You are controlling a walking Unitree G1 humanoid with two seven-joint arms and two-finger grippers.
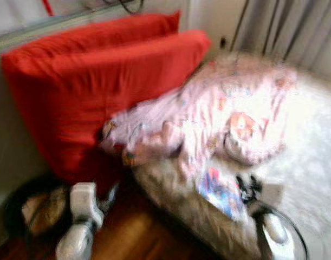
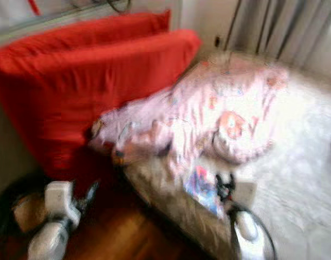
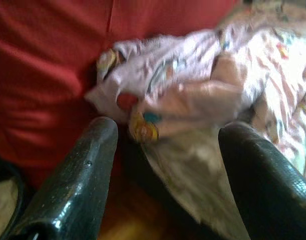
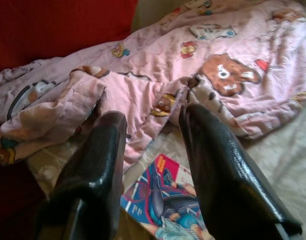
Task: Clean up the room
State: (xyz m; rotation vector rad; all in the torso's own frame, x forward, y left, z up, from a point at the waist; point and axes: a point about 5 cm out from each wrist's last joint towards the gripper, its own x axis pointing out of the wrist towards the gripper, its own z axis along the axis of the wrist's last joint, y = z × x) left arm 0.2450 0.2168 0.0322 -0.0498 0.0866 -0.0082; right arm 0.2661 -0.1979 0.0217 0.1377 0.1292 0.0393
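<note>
— Two things on the mattress (image 1: pixel 311 162) look out of place: a pink blanket (image 4: pixel 158 85) with printed bears and a magazine (image 4: pixel 168 205). Where do they lie?

— The blanket sits crumpled in a heap across the near corner of the mattress, one end bunched against the two red cushions (image 1: pixel 100 81) that lean on the wall. The magazine lies flat on the sheet just beside the blanket's near edge, close to the mattress edge. Likely the blanket was thrown off and left, not folded.

— And the grippers?

— The right gripper (image 4: pixel 153 130) hangs over the magazine and the blanket's hem, its two black fingers spread moderately apart with nothing between them. It touches neither thing as far as the wrist view shows. In the head views it sits low at the mattress edge, beside the magazine.

— The left one?

— The left gripper (image 3: pixel 168 145) points at the bunched end of the blanket where it meets the cushions. Its fingers stand wide apart and empty, near the cloth but apart from it. Below it lies wooden floor (image 1: pixel 132 233), and a dark round object (image 1: pixel 30 211) rests by the cushions, too blurred to name.

— So what step does this look like?

— Judging by both grippers aimed at the blanket, the robot seems to be lining up to take hold of it. The head views are blurred, so finer detail cannot be told.
</note>
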